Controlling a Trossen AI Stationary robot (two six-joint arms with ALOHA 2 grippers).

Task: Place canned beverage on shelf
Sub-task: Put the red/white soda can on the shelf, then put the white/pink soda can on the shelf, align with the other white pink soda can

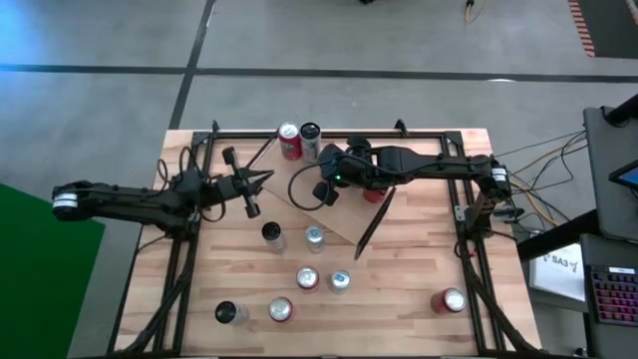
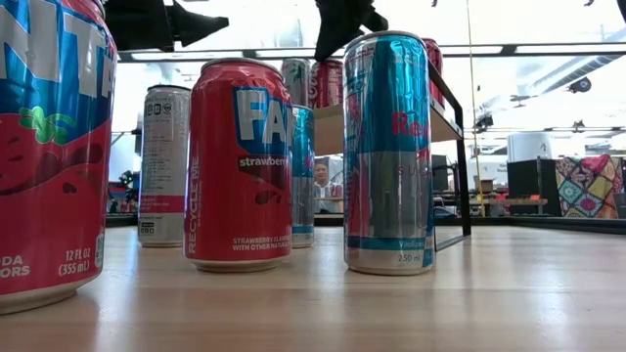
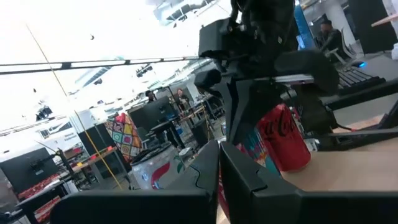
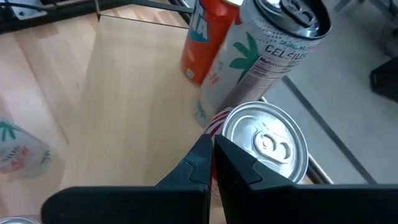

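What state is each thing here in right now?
Left tool: shut, empty, above the table.
Right tool: shut, empty, over the shelf.
Shelf: holds upright cans toward both ends.
Coca-Cola can: upright, unopened, beside the right tool.
Celsius can: upright, unopened.

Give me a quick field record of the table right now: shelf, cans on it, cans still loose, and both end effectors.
shelf: light-wood plank with black end frames, angled across the table's middle
cans on shelf: four: an orange can, a Celsius can and a red can clustered at one end, another red can near the other end
cans loose on table: seven visible in the high view, including a red one near the right edge
left end effector: shut, empty, above the table left of the shelf
right end effector: shut, empty, over the shelf beside a red can
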